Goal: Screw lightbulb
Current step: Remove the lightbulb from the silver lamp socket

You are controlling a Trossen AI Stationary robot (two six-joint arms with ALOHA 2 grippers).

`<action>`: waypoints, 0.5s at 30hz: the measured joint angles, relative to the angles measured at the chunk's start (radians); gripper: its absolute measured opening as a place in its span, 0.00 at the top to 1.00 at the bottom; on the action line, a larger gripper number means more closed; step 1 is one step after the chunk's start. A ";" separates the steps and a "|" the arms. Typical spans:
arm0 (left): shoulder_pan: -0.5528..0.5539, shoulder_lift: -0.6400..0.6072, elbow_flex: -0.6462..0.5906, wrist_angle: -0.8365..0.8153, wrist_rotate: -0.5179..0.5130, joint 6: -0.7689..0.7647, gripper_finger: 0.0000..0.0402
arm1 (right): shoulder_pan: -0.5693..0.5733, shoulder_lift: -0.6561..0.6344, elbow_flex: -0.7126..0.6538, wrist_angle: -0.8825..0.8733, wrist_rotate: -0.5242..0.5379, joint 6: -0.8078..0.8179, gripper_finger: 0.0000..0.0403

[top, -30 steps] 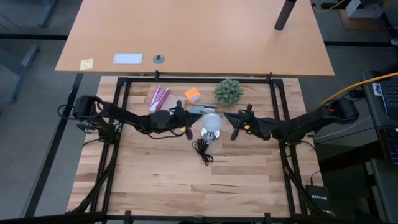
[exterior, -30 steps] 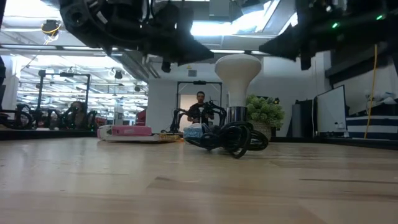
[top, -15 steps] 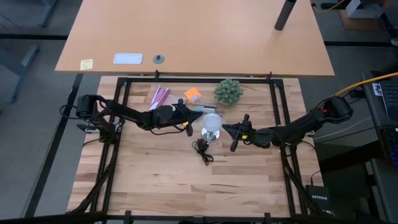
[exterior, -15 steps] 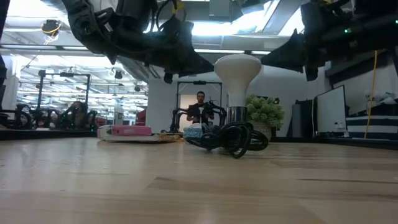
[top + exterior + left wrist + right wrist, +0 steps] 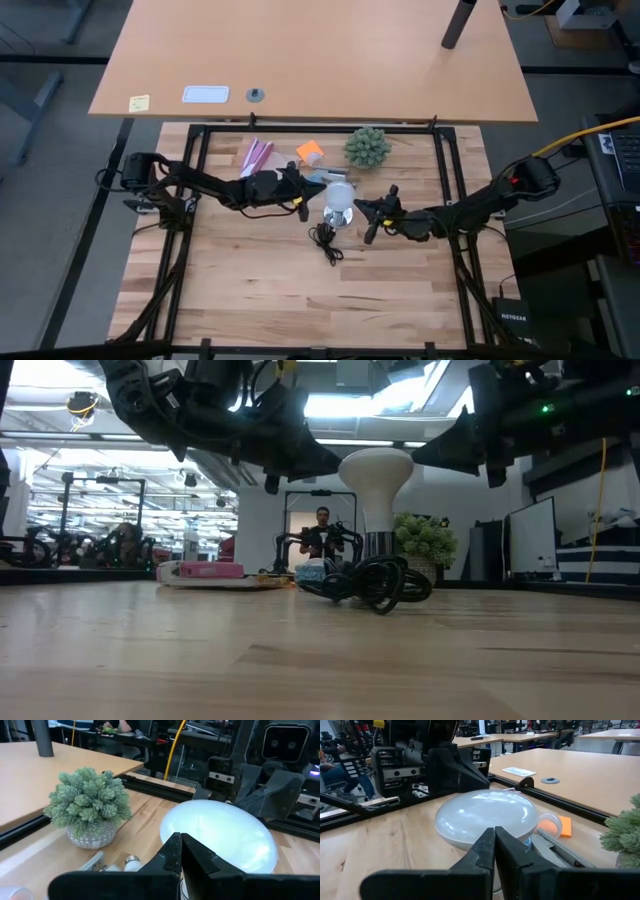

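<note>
Lightbulb (image 5: 341, 195) is seated upright in silver socket base (image 5: 379, 546) mid-table, flanked by left gripper (image 5: 300, 196) and right gripper (image 5: 367, 219), both raised, fingers pressed together, nothing held.

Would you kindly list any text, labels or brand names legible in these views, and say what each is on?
"NETGEAR": on the black box beside the table's lower right corner.
Yellow sticky note on the tan desk: too small to read.
White rectangular card on that desk: too small to read.
Pink flat box: nothing legible.
</note>
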 joint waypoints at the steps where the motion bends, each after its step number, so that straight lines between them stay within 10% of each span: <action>1: -0.003 0.000 0.000 -0.001 -0.002 -0.001 1.00 | 0.000 0.002 0.002 0.001 0.000 0.000 0.96; 15: -0.081 0.000 0.002 -0.005 0.042 -0.034 1.00 | -0.024 0.008 0.001 -0.024 0.097 0.002 0.96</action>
